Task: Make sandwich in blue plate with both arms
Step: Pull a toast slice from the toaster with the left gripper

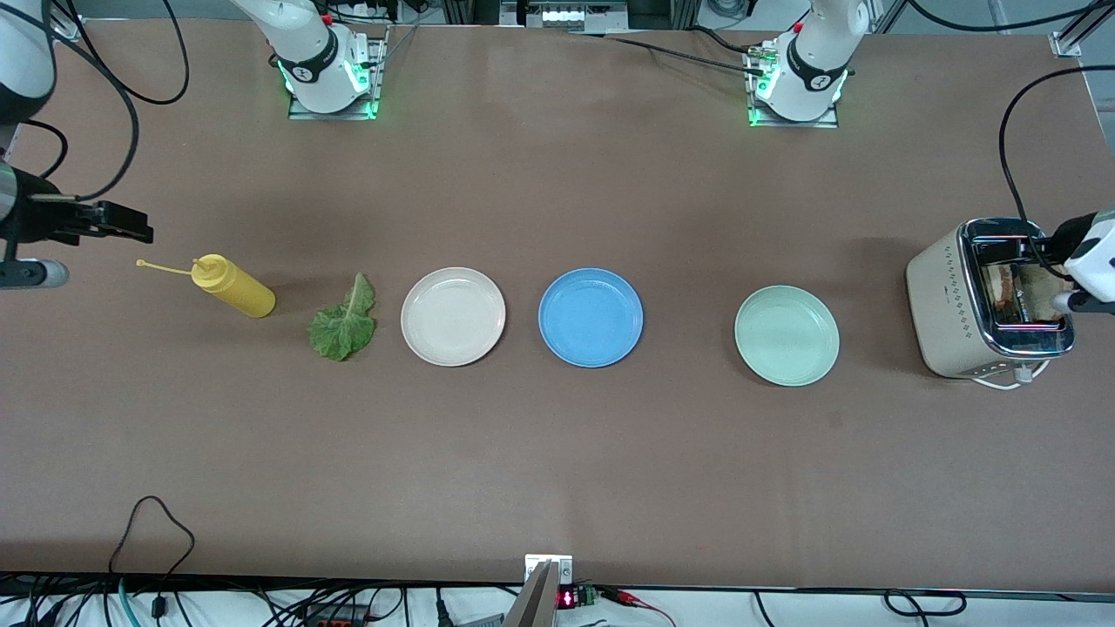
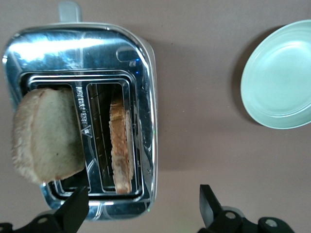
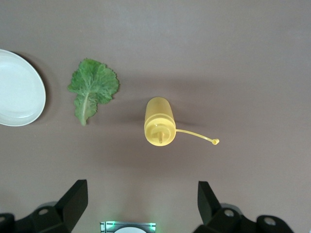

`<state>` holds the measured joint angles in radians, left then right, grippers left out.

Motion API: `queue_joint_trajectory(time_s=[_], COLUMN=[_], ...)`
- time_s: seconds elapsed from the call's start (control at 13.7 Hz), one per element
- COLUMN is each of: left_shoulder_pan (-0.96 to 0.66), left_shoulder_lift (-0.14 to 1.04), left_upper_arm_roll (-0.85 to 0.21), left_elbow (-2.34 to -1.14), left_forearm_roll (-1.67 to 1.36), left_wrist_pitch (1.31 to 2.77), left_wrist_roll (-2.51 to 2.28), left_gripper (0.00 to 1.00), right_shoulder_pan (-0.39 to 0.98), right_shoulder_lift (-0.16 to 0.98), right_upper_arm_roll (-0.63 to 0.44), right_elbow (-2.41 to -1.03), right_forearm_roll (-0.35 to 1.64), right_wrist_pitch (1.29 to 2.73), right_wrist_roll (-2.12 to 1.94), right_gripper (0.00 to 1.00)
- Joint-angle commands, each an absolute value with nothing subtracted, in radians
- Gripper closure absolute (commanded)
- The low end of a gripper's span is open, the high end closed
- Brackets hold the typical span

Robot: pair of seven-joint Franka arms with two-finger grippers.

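Note:
The blue plate lies bare at mid-table, between a cream-white plate and a mint-green plate. Two bread slices stand in the toaster: a pale one leans out of one slot, and a browner one sits down in the other. The green lettuce leaf lies flat beside the cream plate. My left gripper hangs open above the toaster's end, holding nothing. Also open and holding nothing, my right gripper hovers above the table past the yellow squeeze bottle.
The yellow bottle stands upright, its cap dangling on a thin strap. The mint-green plate is a short way from the toaster. Both arm bases stand along the table edge farthest from the front camera.

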<state>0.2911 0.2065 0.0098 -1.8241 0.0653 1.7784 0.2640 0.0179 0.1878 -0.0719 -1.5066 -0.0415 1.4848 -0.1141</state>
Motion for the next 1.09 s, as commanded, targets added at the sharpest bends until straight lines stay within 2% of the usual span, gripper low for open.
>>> queue_joint_trajectory(time_s=[0.0, 0.22, 0.36, 0.51, 0.66, 0.8, 1.02], left_shoulder_pan=[0.325, 0.342, 0.351, 0.359, 0.365, 0.367, 0.377], left_shoulder_lift=[0.255, 0.281, 0.304, 0.31, 0.31, 0.304, 0.298], left_upper_arm_roll=[-0.002, -0.002, -0.002, -0.002, -0.002, -0.002, -0.003], left_elbow=[-1.809, -1.809, -1.809, -1.81, -1.809, -1.807, -1.761], left_forearm_roll=[0.072, 0.068, 0.063, 0.063, 0.063, 0.063, 0.063], left_wrist_pitch=[1.784, 1.782, 1.782, 1.781, 1.776, 1.769, 1.718], left_wrist_roll=[0.295, 0.295, 0.295, 0.293, 0.287, 0.294, 0.299], left_gripper=[0.02, 0.15, 0.29, 0.52, 0.78, 0.98, 1.0], right_shoulder_pan=[0.021, 0.021, 0.023, 0.023, 0.023, 0.021, 0.02], right_shoulder_lift=[0.199, 0.204, 0.216, 0.218, 0.218, 0.218, 0.239], right_upper_arm_roll=[-0.069, -0.069, -0.068, -0.067, -0.067, -0.067, -0.067], right_elbow=[-1.503, -1.505, -1.508, -1.508, -1.509, -1.509, -1.509], right_forearm_roll=[-0.043, -0.044, -0.044, -0.044, -0.043, -0.043, -0.043], right_wrist_pitch=[1.468, 1.465, 1.454, 1.45, 1.444, 1.434, 1.443], right_wrist_roll=[-0.124, -0.124, -0.123, -0.118, -0.118, -0.112, -0.11], right_gripper=[0.0, 0.0, 0.0, 0.0, 0.0, 0.0, 0.0])
